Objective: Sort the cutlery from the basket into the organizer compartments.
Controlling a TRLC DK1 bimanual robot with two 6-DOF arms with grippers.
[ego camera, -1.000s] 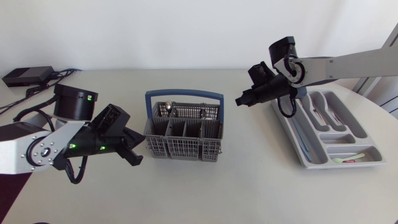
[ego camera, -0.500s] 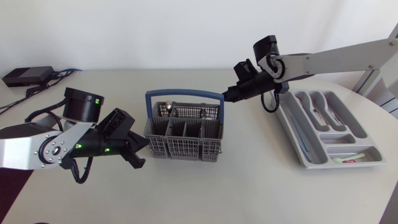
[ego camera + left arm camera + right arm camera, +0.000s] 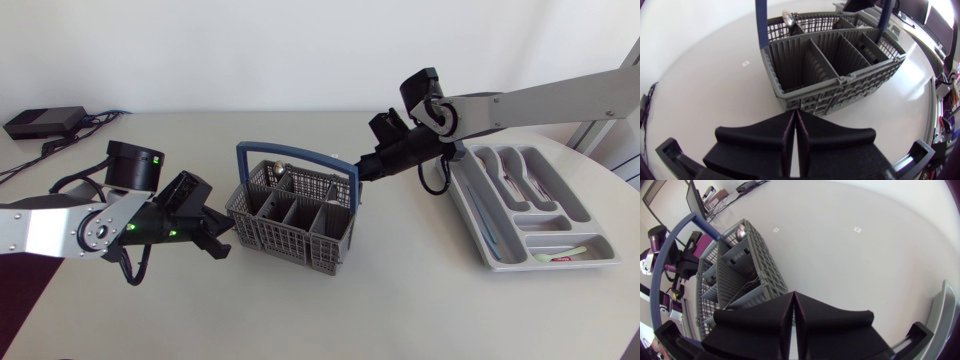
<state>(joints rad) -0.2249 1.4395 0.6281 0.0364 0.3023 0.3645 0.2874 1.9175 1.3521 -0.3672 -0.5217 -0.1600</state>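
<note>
Left tool [image 3: 224,245], fingers together, touches the basket's [image 3: 300,250] end wall.

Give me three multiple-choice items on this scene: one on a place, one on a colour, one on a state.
1. Where on the table is the organizer?
A. On my right, beside the basket
B. On my left, beside the basket
C. Underneath the basket

2. What colour is the basket's handle?
A. Red
B. Blue
C. Green

3. How do the fingers of the left gripper stand?
A. Spread wide apart
B. Shut together with nothing between them
C. Shut on a spoon

Answers:
1. A: the head view shows the organizer at the table's right end and the basket in the middle.
2. B: a blue bar arches over the grey basket.
3. B: in the left wrist view the two fingers meet along one seam.
</note>
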